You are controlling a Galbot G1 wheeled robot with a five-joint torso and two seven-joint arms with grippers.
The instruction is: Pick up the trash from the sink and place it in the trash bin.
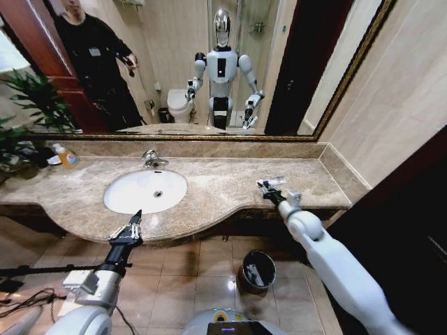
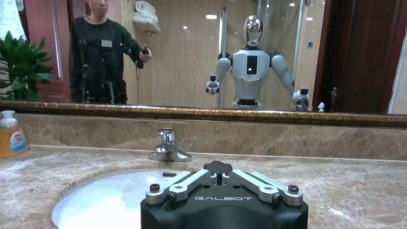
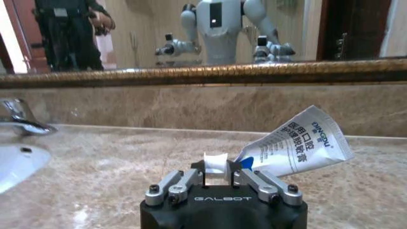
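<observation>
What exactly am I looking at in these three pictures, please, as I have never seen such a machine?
A two-armed wheeled robot faces a bathroom mirror. The head view looks down on the marble countertop, the white sink and the trash bin on the floor. The other two pictures come from wrist cameras. The right end effector is shut on a white tube over the countertop. The left end effector hovers at the sink's front edge. A soap bottle stands beside the sink.
</observation>
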